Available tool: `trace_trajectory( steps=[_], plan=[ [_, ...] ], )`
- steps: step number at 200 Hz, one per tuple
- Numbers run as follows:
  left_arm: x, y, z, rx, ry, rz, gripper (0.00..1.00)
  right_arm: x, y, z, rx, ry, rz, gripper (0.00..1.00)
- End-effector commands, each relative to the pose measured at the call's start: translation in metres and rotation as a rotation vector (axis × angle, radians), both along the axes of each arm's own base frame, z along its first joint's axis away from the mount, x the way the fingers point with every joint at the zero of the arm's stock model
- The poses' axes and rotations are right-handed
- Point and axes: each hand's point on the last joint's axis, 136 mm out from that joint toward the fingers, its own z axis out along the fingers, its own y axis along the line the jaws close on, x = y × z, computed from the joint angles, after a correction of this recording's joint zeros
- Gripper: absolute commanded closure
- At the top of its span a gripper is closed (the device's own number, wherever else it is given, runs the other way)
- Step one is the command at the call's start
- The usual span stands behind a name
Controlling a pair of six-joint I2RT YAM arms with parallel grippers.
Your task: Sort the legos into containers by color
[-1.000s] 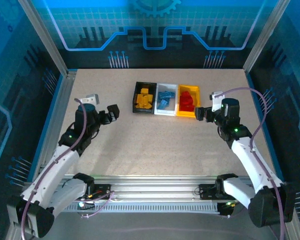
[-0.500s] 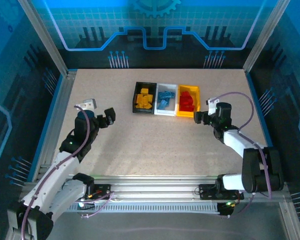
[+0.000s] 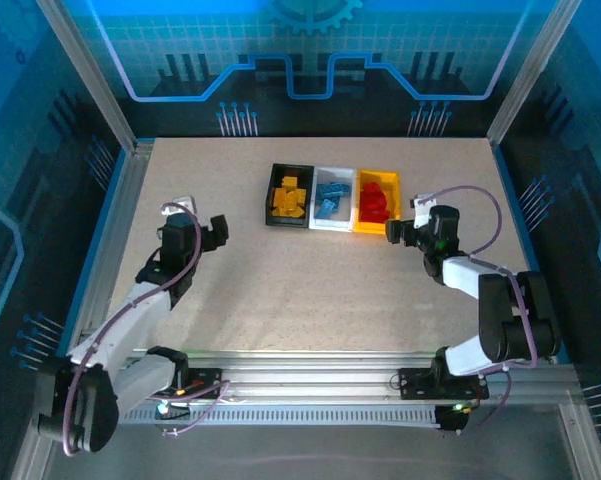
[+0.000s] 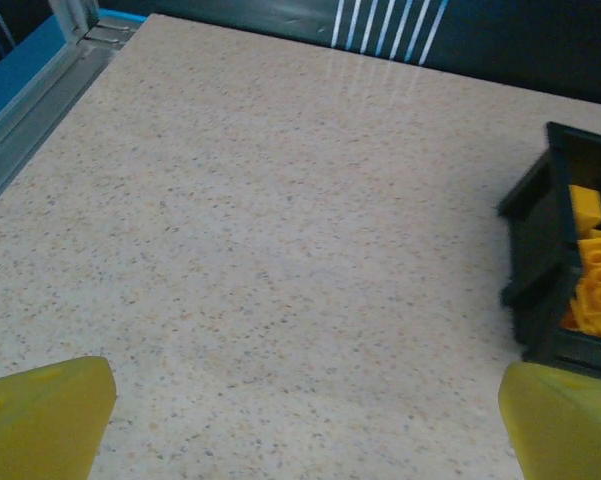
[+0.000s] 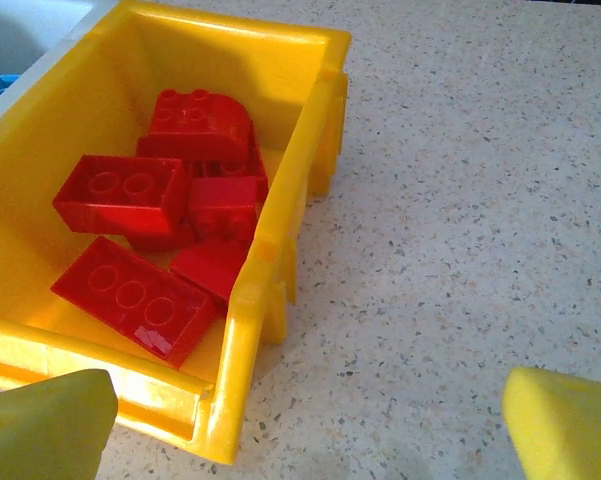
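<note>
Wide speckled table (image 3: 310, 290), and there is plenty of open room. The whole middle lies bare, the strip along the near edge too, and the far-left corner as well.

The left arm (image 3: 130, 310) stretches up beside the left edge. The right arm (image 3: 505, 315) is folded tight by the right edge.

Three bins stand in a close row, side by side, near the middle of the far edge. The black bin (image 3: 270, 200) is on the left, the white bin (image 3: 332, 226) in the centre and the yellow bin (image 3: 373, 231) on the right.

Over to the left gripper (image 3: 211, 230): jaws spread wide, nothing between them, bare surface underneath. The black bin sits ahead and off to its right, well apart, and in the wrist view it is just cut off at the right border.

Now the right gripper (image 3: 400, 232): fingers wide apart as well, holding nothing. It sits near the yellow bin's near-right corner. In its wrist view one fingertip shows in front of the bin's near wall and the other over open surface to the right. Whether anything touches that wall, I cannot tell.

And the little ones. The orange-yellow bricks (image 3: 289, 197) are heaped in the black bin, and the blue bricks (image 3: 330, 198) lie in the white one. The red bricks (image 5: 140, 230) are piled in the yellow bin, some flat with studs up, some tipped, ahead and to the left of the right gripper.
</note>
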Motion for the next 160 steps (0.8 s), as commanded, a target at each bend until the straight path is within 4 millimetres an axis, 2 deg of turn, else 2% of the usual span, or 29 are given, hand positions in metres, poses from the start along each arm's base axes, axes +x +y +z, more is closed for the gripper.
trace_trajectory(
  steps=[1, 62, 116, 160],
  plan=[
    [0.013, 0.021, 0.002, 0.045, -0.049, 0.065, 0.01, 0.004, 0.002, 0.007, -0.013, -0.063, 0.016, 0.0],
    [0.029, 0.049, -0.031, 0.065, -0.022, 0.096, 0.01, 0.002, 0.006, 0.005, -0.022, -0.074, 0.037, 0.0],
    [0.04, 0.048, -0.058, 0.085, -0.005, 0.057, 0.01, 0.002, 0.007, 0.005, -0.017, -0.074, 0.041, 0.0],
    [0.052, 0.041, -0.057, 0.086, -0.059, 0.015, 0.01, 0.002, 0.007, 0.005, -0.016, -0.074, 0.043, 0.0]
  ],
)
